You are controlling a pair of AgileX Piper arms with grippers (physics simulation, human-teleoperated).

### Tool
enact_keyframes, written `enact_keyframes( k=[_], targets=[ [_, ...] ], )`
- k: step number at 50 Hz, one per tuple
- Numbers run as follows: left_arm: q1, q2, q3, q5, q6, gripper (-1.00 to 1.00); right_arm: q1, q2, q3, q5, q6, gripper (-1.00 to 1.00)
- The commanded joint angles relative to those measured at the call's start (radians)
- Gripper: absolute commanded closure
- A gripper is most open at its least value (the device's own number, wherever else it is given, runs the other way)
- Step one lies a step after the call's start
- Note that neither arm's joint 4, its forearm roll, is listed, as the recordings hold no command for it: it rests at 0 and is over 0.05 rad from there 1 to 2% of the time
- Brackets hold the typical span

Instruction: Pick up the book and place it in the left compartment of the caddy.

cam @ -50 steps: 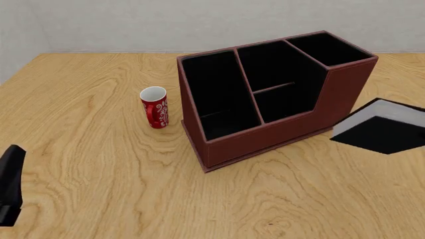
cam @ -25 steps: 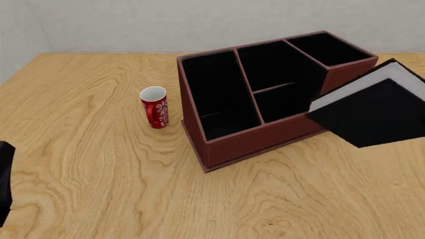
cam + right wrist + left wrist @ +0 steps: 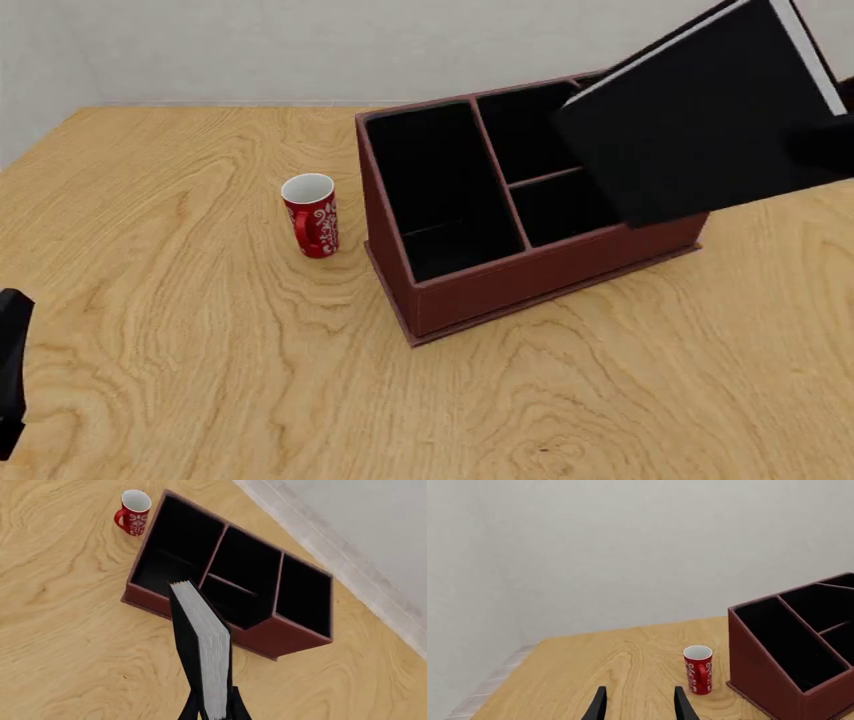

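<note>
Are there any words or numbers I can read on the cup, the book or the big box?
Red mug: white swirly marks on its side, too small and blurred to read as words.
Book: plain black cover, no words showing.
Caddy: plain red-brown walls, no label.
So nothing here can be read.

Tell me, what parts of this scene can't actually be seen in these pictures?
- Front view: the book covers the caddy's right end, and the frame edge cuts off the right gripper.
- Right wrist view: only the right gripper's fingertips show; the book hides its own far cover.
- Left wrist view: the frame crops the caddy's right side; the book is absent.
- Mug: its white pattern is too small to read.
</note>
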Motion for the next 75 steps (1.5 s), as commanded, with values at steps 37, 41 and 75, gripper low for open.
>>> enact_keyframes(
  k=[37, 41, 75],
  targets=[
    [0.029, -0.002, 0.017, -0.025, 0.032, -1.0, 0.1, 0.233, -0.178, 0.0, 0.155, 1.0],
    [0.032, -0.002, 0.01, -0.028, 0.033, -1.0, 0.1, 0.256, -0.189, 0.0, 0.135, 1.0],
    [0.03, -0.002, 0.038, -0.06, 0.057, -1.0, 0.092, 0.482, -0.349, 0.0, 0.065, 1.0]
  ],
)
